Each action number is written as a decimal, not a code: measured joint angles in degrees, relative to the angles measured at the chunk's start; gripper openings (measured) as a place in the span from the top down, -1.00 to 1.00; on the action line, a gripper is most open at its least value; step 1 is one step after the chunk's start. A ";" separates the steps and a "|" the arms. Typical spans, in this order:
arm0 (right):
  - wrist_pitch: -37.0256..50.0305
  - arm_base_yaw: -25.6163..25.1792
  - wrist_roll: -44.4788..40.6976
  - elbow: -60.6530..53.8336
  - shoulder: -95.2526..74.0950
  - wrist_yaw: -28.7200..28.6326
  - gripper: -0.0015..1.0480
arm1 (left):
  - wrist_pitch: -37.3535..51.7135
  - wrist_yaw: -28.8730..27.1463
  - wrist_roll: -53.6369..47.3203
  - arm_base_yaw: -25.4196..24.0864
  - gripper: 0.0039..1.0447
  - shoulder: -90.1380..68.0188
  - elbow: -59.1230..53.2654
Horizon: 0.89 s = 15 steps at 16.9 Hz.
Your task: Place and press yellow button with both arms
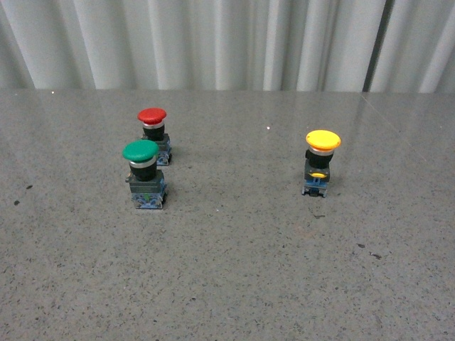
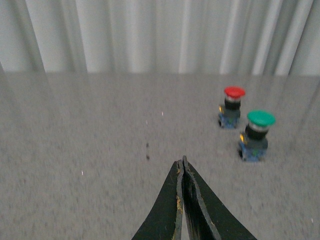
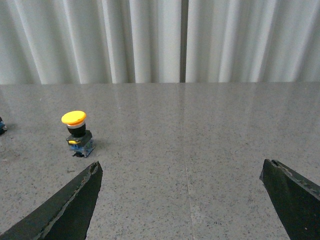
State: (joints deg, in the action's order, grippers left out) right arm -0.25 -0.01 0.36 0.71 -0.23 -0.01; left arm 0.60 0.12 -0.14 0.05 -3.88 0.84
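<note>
Grey speckled table (image 1: pixel 227 284): we count 3 buttons, 1 yellow button (image 1: pixel 321 162) well apart from 1 green button (image 1: pixel 144 172) near 1 red button (image 1: pixel 153 135). Our left claw (image 2: pixel 183 162) is closed, empty; right claw (image 3: pixel 181 164) gapes.

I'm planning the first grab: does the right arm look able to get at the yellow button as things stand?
Probably yes. The right claw is open, the yellow button stands alone on the table ahead of it, and the green button and red button sit well apart from it.

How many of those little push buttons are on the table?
3: red button back left, green button just in front of it, yellow button alone on the right.
</note>
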 joint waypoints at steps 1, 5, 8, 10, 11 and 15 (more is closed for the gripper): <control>0.00 0.00 -0.02 0.00 0.00 0.00 -0.87 | -1.44 -0.13 0.00 0.00 0.97 2.73 0.00; 0.00 0.00 0.00 0.00 0.00 0.00 -0.87 | -1.07 -0.11 0.00 -0.04 0.97 3.30 0.00; 0.02 0.00 0.00 0.00 0.00 -0.02 -0.87 | -0.87 -0.15 0.11 -0.04 0.94 3.30 0.00; 0.02 0.00 0.00 0.00 0.00 -0.02 -0.87 | -0.87 -0.13 0.09 -0.04 0.53 3.30 0.00; 0.02 0.00 0.00 0.00 0.00 0.00 -0.87 | -0.87 -0.13 0.09 -0.04 0.31 3.30 0.00; 0.02 0.00 0.00 0.00 0.00 -0.02 -0.87 | -0.87 -0.13 0.09 -0.04 -0.44 3.30 0.00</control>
State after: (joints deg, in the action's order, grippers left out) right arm -0.23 -0.01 0.36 0.71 -0.23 -0.03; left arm -0.27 -0.01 -0.05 0.01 -0.58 0.84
